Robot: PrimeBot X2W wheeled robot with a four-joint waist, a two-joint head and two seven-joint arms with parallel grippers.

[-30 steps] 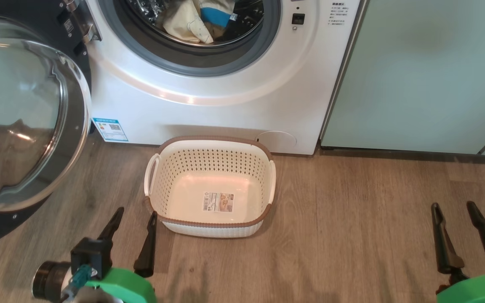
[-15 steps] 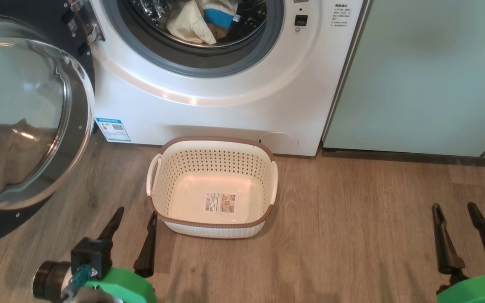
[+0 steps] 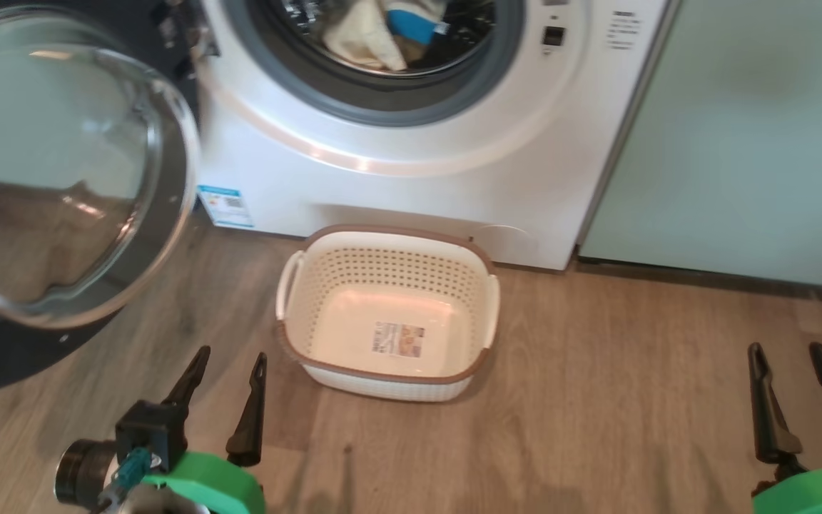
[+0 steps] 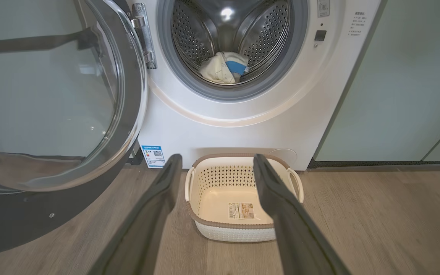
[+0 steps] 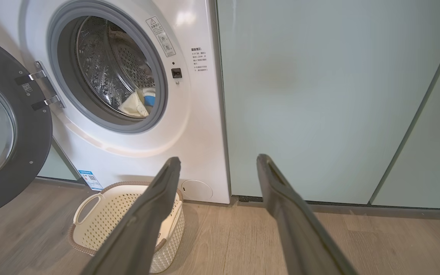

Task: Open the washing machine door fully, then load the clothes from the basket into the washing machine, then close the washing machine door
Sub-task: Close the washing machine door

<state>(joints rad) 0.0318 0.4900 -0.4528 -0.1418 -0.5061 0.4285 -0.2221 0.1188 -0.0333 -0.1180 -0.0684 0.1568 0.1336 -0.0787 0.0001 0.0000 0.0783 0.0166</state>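
Observation:
The washing machine [image 3: 418,193] stands with its door [image 3: 54,164] swung wide open to the left, its glass bowl facing me. Pale yellow clothes [image 3: 368,36] and a blue piece lie inside the steel drum, also seen as clothes [image 4: 220,70] in the left wrist view. The basket [image 3: 389,271] sits on the floor before the machine, holding nothing but its label. My left gripper [image 3: 232,353] hovers open just left of the basket's near corner, nothing between its fingers. My right gripper [image 3: 785,346] is open far to the right, over bare floor.
Mint-green cabinet panels [image 3: 753,128] run along the machine's right side. Wood floor [image 3: 632,400] stretches between the basket and my right gripper. The open door [image 4: 52,95] juts out over the floor on the left. A blue-edged sticker [image 3: 225,207] marks the machine's lower left.
The whole head picture has slid rightward, so the camera turned left. Both grippers stay open in the same place; basket, door and clothes have not moved.

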